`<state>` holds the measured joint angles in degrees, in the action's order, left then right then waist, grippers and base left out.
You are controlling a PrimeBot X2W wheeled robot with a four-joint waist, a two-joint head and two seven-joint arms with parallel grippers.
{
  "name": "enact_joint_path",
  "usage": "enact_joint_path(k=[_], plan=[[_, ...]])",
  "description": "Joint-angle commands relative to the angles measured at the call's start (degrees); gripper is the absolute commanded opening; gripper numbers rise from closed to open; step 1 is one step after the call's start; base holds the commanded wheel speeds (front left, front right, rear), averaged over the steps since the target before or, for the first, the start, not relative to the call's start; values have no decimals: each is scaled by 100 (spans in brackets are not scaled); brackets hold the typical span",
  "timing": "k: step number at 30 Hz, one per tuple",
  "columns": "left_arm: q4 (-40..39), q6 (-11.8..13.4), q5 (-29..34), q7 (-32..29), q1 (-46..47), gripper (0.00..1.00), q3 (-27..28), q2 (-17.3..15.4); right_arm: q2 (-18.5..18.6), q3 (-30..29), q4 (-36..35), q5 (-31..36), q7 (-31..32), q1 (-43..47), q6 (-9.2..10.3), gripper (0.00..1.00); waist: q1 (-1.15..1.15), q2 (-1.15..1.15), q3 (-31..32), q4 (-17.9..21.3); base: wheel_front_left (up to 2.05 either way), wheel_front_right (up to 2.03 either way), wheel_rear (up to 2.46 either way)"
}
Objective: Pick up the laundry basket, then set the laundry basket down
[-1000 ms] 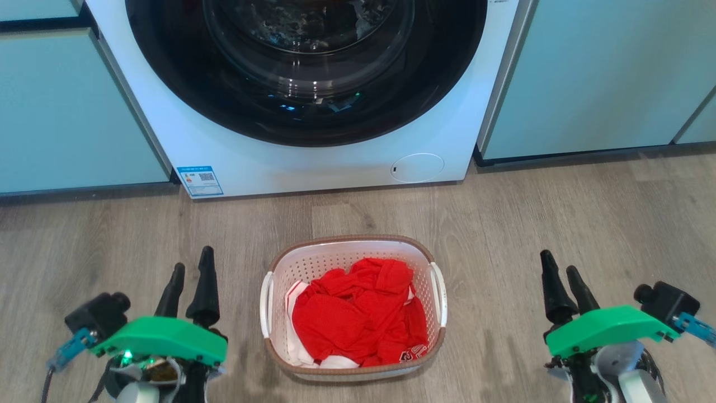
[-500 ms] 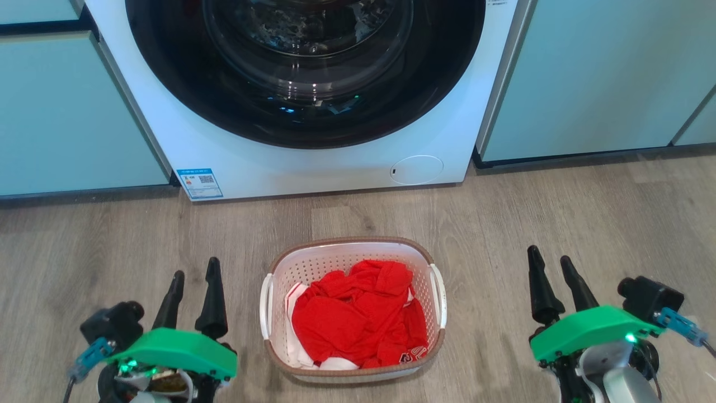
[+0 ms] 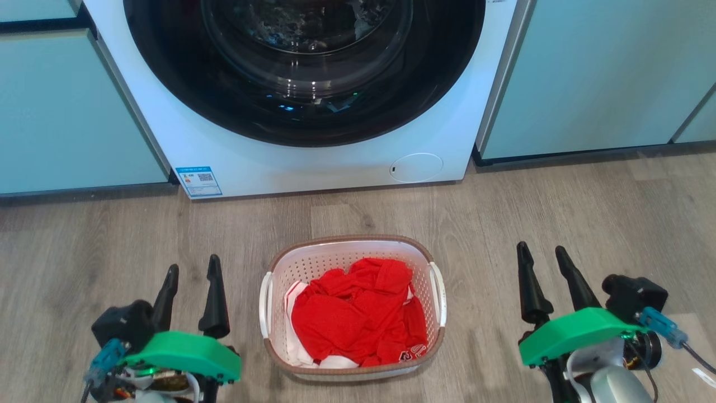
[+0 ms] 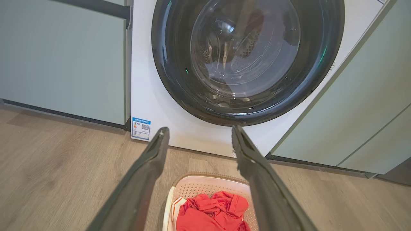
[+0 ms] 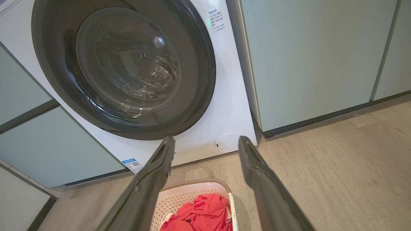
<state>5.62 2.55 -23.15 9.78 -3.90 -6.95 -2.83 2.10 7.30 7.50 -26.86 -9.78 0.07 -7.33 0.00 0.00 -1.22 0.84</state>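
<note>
The laundry basket (image 3: 319, 260), white and perforated with a brown rim and white side handles, stands on the wood floor in front of the washing machine, holding red and white clothes. My left gripper (image 3: 193, 268) hovers open to the basket's left, apart from it. On the basket's right, my right gripper (image 3: 541, 253) is also open, with a wider gap of floor between. Both wrist views catch the basket (image 4: 205, 189) (image 5: 192, 192) low down between my open fingers.
A white front-loading washing machine (image 3: 313, 162) with a dark round door stands behind the basket. Pale green cabinet fronts (image 3: 587, 73) flank it on both sides. Wood floor (image 3: 615, 212) stretches around the basket and both grippers.
Both grippers have drifted inward toward the basket; the left sank lower in the head view, the right rose a little. The basket has not moved.
</note>
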Motion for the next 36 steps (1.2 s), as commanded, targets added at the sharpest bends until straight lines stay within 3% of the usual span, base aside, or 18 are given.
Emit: enact_joint_path(k=[1,26,36], plan=[[-254,44,245,116,93,100,101,-35,61,147,-245,245,-116,-213,-13,100,0,0,-15,1,0,0,0],[-360,124,1760,518,12,100,54,-8,77,507,-484,1817,-518,-228,-15,100,0,0,-46,24,0,0,0],[-320,133,1704,522,25,100,49,-6,77,506,-477,1819,-522,-238,-16,100,0,0,-53,26,0,0,0]])
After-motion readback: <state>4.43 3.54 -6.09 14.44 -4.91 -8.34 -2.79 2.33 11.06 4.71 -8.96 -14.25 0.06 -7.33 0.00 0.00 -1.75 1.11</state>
